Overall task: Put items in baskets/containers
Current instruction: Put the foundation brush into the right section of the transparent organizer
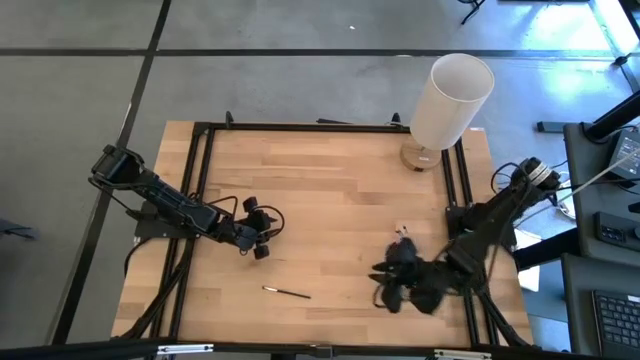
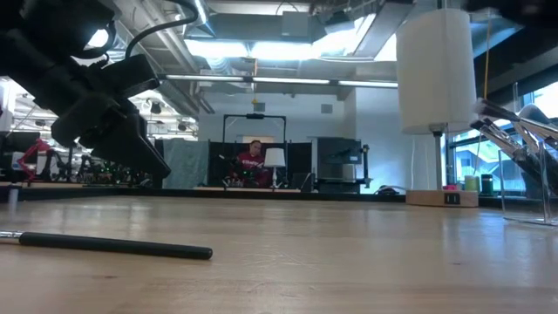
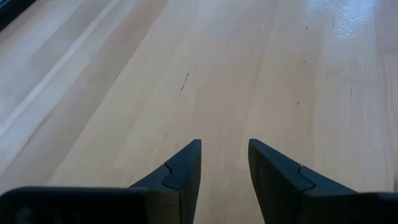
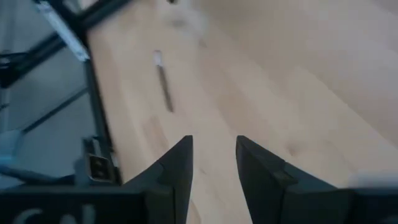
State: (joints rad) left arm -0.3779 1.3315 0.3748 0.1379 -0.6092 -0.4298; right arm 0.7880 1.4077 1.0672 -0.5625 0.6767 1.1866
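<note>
One thin black brush (image 1: 287, 292) with a pale tip lies flat on the wooden table near its front edge. It also shows close up in the low view (image 2: 113, 246) and ahead of the fingers in the right wrist view (image 4: 163, 87). My right gripper (image 1: 384, 284) hovers to the brush's right, open and with nothing between its fingers (image 4: 214, 155). My left gripper (image 1: 262, 240) waits left of centre, open over bare wood (image 3: 224, 162). At the far side of my right gripper is a small pale thing with a reddish spot (image 1: 403, 233), mostly hidden. I cannot tell whether it is the container.
A tall white cylinder (image 1: 455, 95) on a round wooden base stands at the table's far right corner. Black frame rails (image 1: 200, 180) run along the table's left, far and right edges. Bare wood lies between the two arms.
</note>
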